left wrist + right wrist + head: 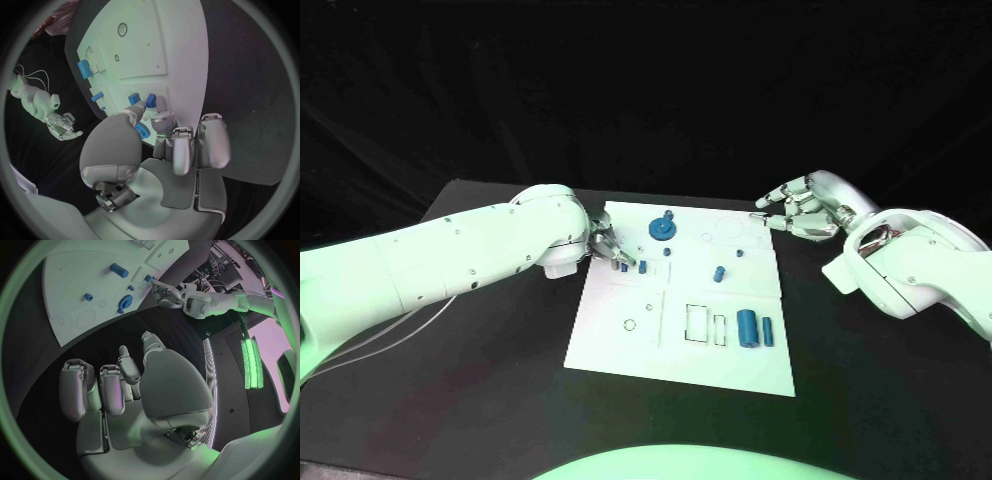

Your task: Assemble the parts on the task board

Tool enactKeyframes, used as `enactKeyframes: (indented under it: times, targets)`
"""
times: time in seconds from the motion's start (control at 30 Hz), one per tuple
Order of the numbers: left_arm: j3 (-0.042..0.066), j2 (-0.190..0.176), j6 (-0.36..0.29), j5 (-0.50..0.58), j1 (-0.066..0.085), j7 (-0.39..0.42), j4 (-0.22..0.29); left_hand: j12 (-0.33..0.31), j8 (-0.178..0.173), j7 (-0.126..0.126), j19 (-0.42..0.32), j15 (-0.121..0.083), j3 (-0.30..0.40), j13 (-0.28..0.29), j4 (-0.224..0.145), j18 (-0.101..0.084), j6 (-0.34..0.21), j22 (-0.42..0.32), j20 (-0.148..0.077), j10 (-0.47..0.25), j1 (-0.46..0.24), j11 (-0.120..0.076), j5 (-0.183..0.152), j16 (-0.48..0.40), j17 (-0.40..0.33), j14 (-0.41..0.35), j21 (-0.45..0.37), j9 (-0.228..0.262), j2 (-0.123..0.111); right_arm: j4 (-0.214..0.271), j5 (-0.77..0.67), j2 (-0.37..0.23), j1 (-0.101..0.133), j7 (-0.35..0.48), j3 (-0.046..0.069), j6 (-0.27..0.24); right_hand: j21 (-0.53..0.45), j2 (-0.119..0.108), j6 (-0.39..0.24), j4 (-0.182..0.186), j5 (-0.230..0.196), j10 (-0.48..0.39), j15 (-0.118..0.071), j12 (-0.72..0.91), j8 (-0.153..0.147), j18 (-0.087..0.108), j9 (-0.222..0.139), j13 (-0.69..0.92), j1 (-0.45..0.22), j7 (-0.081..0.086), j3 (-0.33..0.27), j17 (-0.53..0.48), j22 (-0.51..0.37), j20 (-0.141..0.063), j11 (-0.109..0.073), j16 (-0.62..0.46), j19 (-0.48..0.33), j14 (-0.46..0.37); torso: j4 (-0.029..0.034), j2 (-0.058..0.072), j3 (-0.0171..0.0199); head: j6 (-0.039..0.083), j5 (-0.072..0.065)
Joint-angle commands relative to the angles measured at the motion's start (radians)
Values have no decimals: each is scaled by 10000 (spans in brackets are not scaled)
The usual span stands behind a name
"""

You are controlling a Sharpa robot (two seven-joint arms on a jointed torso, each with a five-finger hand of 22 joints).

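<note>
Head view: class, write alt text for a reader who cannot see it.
A white task board lies on a black table, with blue parts scattered on it. The left hand reaches over the board's left edge beside small parts; the right hand hovers off its far right corner, holding nothing.

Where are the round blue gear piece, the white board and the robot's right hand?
round blue gear piece (662, 229): head view, on its flat disc.
white board (687, 357): head view, on a bare patch near its front edge.
right hand (799, 211): head view, on the curled silver fingers.
</note>
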Motion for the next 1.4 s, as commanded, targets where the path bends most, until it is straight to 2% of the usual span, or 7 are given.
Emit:
enactKeyframes:
  times: [0.03, 0.53, 0.7, 0.8, 1.0, 1.2, 1.4]
  targets:
    - [4, 0, -107, 78, -2, -2, 16, 9, -77, 6, 45, -13, -374, 2, 148, -185, 61, 3, 29, -34, -14, 28, -7, 56, 2467, 985, 19, -20, 88, 2, -49, -2, -7, 69, 0, 14, -41, 70, 40, 28, 44, -41, -37, -34, 41, 116, -19, -15, -73, 7, -70, 835, 1530, -54, -38, -34, -38, 597, 8, -5, 1, 9, 2]
    - [159, -239, -1707, 810, 4, 798, 285, -794, -236, 112, -129, 52, -1427, -823, 556, -105, -169, -388, 56, -473, 260, 121, -3, 43, 2452, 980, -238, -93, 198, -28, -63, 12, -16, 88, -2, -25, -93, 85, 35, 61, 48, -58, -36, -47, 42, 128, -23, -36, -112, 8, -97, 804, 1504, -53, -37, -57, -66, 590, -2, -4, 1, 82, -24]
    - [241, -434, -2621, 1132, 39, 1804, 512, -2229, -384, 333, -748, 206, -1651, -2349, 415, 163, -703, -1754, 98, -1414, 913, 318, 19, -115, 2271, 916, -1146, -136, 378, -38, -61, -1, -19, 82, -3, -31, -133, 86, 34, 61, 50, -61, -36, -49, 43, 138, -24, -38, -111, 7, -97, 749, 1482, -53, -37, -93, -88, 576, 6, -5, 7, 109, -82]
    - [262, -484, -3256, 997, 53, 2923, 718, -2668, -529, 574, -1210, 384, -1482, -2734, 76, 319, -1238, -2642, 214, -2105, 1830, 534, -4, -961, 1324, 541, -1807, -238, 412, -41, -61, -12, -20, 96, -4, -68, -199, 95, 32, 52, 65, -100, -37, -80, 44, 154, -26, -80, -89, 5, -96, 679, 1446, -54, -39, -141, -125, 557, 9, -7, 5, 142, -163]
    - [203, -301, -4013, 187, 55, 4805, 911, -4024, -1389, 1133, -3393, 885, -849, -3658, -433, 948, -2170, -6397, 657, -3936, 3526, 1092, 70, -3850, -1573, -1202, -4892, -1073, 252, -49, -61, -24, -26, 159, -5, -131, -281, 110, 28, 30, 101, -149, -39, -117, 50, 172, -31, -127, -37, 4, -97, 608, 1404, -55, -40, -196, -169, 535, 12, 6, -17, 176, -264]
    - [36, 100, -4191, -1166, 32, 5534, 626, -5220, -1776, 1150, -3370, 1027, -219, -5076, -758, 997, -1773, -6980, 858, -4194, 4351, 1227, 20, -5649, -3588, -2104, -5717, -1945, -177, -49, -61, -23, -40, 218, -6, -155, -363, 127, 30, 11, 136, -229, -42, -182, 58, 190, -34, -210, 11, 3, -93, 534, 1363, -57, -44, -252, -212, 513, 13, -7, -2, 231, -310]
    - [-90, 587, -3677, -2359, -12, 5565, 27, -5997, -2227, 1154, -3021, 1059, 139, -6051, -933, 990, -1556, -6958, 861, -4235, 4493, 1312, -1, -5109, -3569, -1663, -5631, -2587, -370, -42, -61, -10, -59, 247, -6, -163, -407, 141, 28, 4, 191, -273, -44, -220, 63, 199, -39, -256, 40, 3, -95, 506, 1342, -59, -44, -279, -233, 504, -6, 10, -13, 261, -356]
